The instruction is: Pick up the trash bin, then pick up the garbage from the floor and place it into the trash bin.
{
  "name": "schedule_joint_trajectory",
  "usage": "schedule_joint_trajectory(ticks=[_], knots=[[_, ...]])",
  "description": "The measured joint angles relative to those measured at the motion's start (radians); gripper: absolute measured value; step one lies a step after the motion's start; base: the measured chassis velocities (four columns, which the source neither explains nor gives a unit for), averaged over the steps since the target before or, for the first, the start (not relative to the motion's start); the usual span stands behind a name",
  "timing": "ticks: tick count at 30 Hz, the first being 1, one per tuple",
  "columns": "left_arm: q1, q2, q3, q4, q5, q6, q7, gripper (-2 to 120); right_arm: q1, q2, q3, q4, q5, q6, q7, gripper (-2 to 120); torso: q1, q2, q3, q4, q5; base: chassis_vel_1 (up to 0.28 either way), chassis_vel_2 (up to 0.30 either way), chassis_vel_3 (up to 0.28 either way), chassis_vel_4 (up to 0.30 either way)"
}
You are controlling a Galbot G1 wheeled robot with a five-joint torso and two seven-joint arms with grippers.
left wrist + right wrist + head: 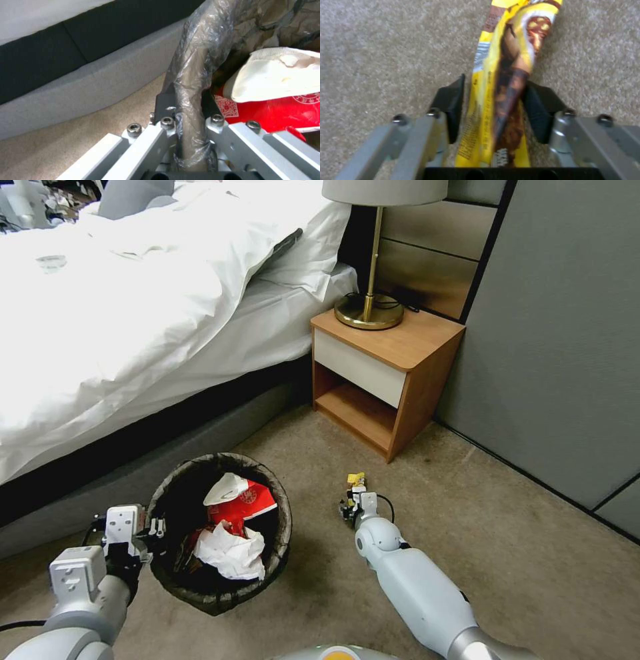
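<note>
The trash bin (200,595), lined with a dark bag, is held up off the carpet beside the bed. My left gripper (157,527) is shut on its near-left rim; in the left wrist view the bag-covered rim (191,75) runs between the jaws of the left gripper (186,100). Inside the bin lie a red-and-white carton (252,501) (273,115) and crumpled white paper (230,553). To the right of the bin, my right gripper (352,503) is low over the carpet, closing on a yellow snack wrapper (356,479) (506,62). That piece of garbage is between the pads of the right gripper (493,100).
The bed (133,327) with its white duvet and dark base runs along the left. A wooden nightstand (380,373) carrying a brass lamp (370,310) stands ahead, against a grey wall (553,347). Open carpet (520,553) lies to the right.
</note>
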Motion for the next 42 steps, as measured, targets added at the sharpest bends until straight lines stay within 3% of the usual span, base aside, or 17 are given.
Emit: schedule_joint_trajectory(ticks=[2, 5, 8, 9, 12, 21, 24, 25, 27, 29, 31, 32, 35, 36, 42], knots=[[0.001, 0.0, 0.0, 0.0, 0.0, 0.0, 0.0, 1, 0.001, 0.0, 0.0, -0.004, 0.0, 0.002, -0.001, 34, 0.0, 0.0, 0.0, 0.0, 0.0, 0.0, 0.0, 0.0, 0.0], [0.001, -0.001, 0.0, 0.0, 0.001, 0.0, 0.0, 1, 0.005, -0.001, 0.0, -0.011, 0.001, 0.007, -0.002, 18, 0.0, 0.0, 0.0, 0.0, 0.0, 0.0, 0.0, 0.0, 0.0], [0.001, -0.001, 0.0, 0.0, 0.001, 0.0, 0.0, 1, 0.005, -0.002, 0.0, -0.012, 0.001, 0.008, -0.003, 17, 0.0, 0.0, 0.0, 0.0, 0.0, 0.0, 0.0, 0.0, 0.0], [0.002, -0.001, 0.0, 0.0, 0.002, 0.0, 0.001, 1, 0.007, -0.002, 0.0, -0.015, 0.001, 0.012, -0.003, 5, 0.0, 0.0, 0.0, 0.0, 0.0, 0.0, 0.0, 0.0, 0.0], [0.002, -0.001, 0.001, 0.0, 0.003, 0.0, 0.001, 1, 0.007, -0.002, 0.0, -0.018, 0.001, 0.018, -0.003, 0, 0.0, 0.0, 0.0, 0.0, 0.0, 0.0, 0.0, 0.0, 0.0], [0.002, -0.002, 0.002, 0.0, 0.005, 0.0, 0.001, 1, -0.006, -0.018, 0.002, 0.028, -0.025, 0.048, 0.005, 0, 0.0, 0.0, 0.0, 0.0002, 0.0, 0.0, 0.0, 0.0, 0.0], [0.003, -0.002, 0.002, 0.0, 0.006, 0.0, 0.001, 1, -0.045, -0.059, 0.007, 0.186, -0.045, 0.041, 0.004, 0, 0.0, 0.0, 0.0, -0.0002, 0.0, 0.0, 0.0, 0.0, 0.0], [0.003, -0.002, 0.002, 0.0, 0.006, 0.0, 0.001, 1, -0.045, -0.059, 0.007, 0.186, -0.045, 0.041, 0.004, 0, 0.0, 0.0, 0.0, -0.0002, 0.0, 0.0, 0.0, 0.0, 0.0], [0.006, -0.002, 0.002, 0.0, 0.006, 0.0, 0.001, 1, -0.079, -0.105, 0.016, 0.378, -0.049, 0.001, -0.004, 0, 0.0, 0.0, 0.0, -0.0003, -0.0001, 0.0, 0.0, 0.0, 0.0], [0.006, -0.002, 0.002, 0.0, 0.006, 0.0, 0.001, 1, -0.084, -0.114, 0.016, 0.419, -0.048, -0.007, -0.006, 0, 0.0, 0.0, 0.0, 0.0, 0.0001, 0.0, 0.0, 0.0, 0.0], [0.007, -0.001, 0.002, 0.0, 0.006, 0.0, 0.0, 1, -0.103, -0.16, 0.016, 0.6, -0.033, -0.046, -0.01, 0, 0.0, 0.0, 0.0, -0.0001, -0.0001, 0.0, 0.0, 0.0, 0.0], [0.007, -0.001, 0.002, 0.0, 0.006, 0.0, 0.0, 1, -0.103, -0.16, 0.016, 0.6, -0.033, -0.046, -0.01, 0, 0.0, 0.0, 0.0, -0.0001, -0.0001, 0.0, 0.0, 0.0, 0.0], [0.007, 0.0, 0.006, 0.0, 0.006, 0.001, 0.001, 1, -0.108, -0.196, 0.007, 0.793, 0.01, -0.098, -0.003, 0, 0.0, 0.0, 0.0, 0.0, -0.0004, 0.0, 0.0, 0.0, 0.0], [0.007, 0.0, 0.006, 0.0, 0.006, 0.001, 0.001, 1, -0.108, -0.196, 0.007, 0.793, 0.01, -0.098, -0.003, 0, 0.0, 0.0, 0.0, 0.0, -0.0004, 0.0, 0.0, 0.0, 0.0], [0.012, 0.005, 0.008, 0.0, 0.003, 0.002, -0.001, 1, -0.091, -0.266, -0.045, 1.073, 0.124, -0.185, 0.003, 0, 0.0, 0.0, 0.0, 0.0, 0.0, 0.0, 0.0, 0.0, 0.0]])
